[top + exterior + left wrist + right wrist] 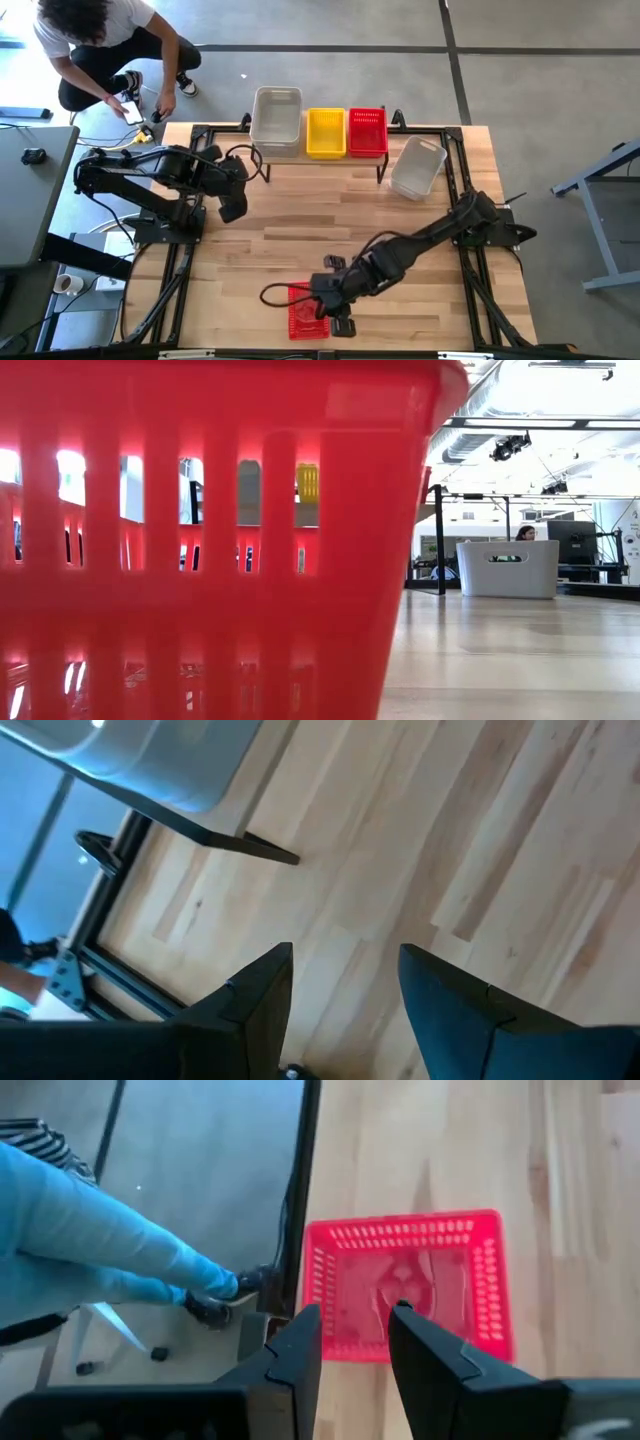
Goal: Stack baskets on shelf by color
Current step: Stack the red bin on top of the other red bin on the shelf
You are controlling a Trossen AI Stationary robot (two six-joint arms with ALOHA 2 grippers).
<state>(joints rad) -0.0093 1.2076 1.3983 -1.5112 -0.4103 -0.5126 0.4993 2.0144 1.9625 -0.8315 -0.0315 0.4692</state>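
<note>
Overhead, your right hand [335, 312] hovers over the red perforated plastic basket [303, 316] at the desk's [300, 230] near edge, while its wrist view shows fingers [300, 1348] parted, holding nothing, and your left hand [345, 1010] is partly open.

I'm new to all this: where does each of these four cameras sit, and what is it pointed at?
High view: above the table, looking straight down; both arms, shelf, crouching person.
Low view: at tabletop height, filled by the red basket right in front.
Left wrist view: on the left arm, past its open left tool to bare tabletop.
Right wrist view: on the right arm, its right tool above the red basket.
Shared: high, low and right wrist views all show that red basket.
</note>
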